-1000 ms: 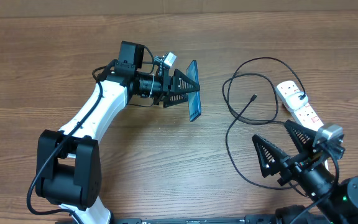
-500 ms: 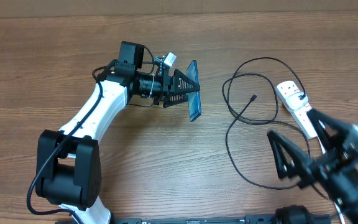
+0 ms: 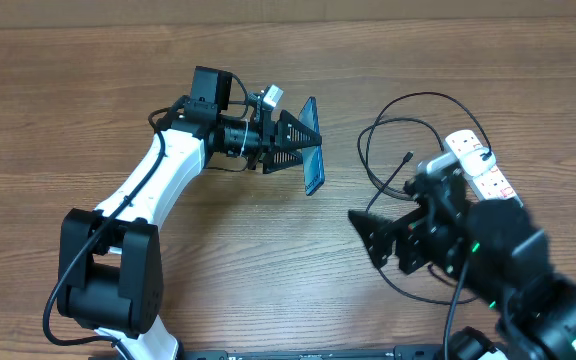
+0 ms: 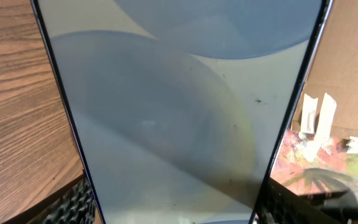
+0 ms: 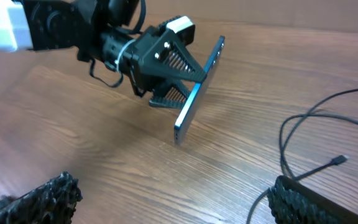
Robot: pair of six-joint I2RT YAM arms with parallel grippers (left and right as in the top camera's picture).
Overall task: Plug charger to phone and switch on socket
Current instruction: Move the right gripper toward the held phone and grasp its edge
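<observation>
Wooden table [image 3: 88,80] seen from overhead, with two arms. The left gripper [image 3: 306,143] is clamped on the phone [image 3: 313,165], which hangs in the air over table centre, tilted, clear of the wood. The right gripper [image 5: 173,186] hangs wide open and empty over the table between phone and charger. The socket [image 3: 478,165] lies at the right edge. The charger [image 3: 430,94] loops just left of it, and its connector tip [image 3: 409,156] lies free inside the loop.

Phone [image 3: 312,150] held tilted in the air; looped black charger [image 3: 398,172] beside white socket [image 3: 468,150]
</observation>
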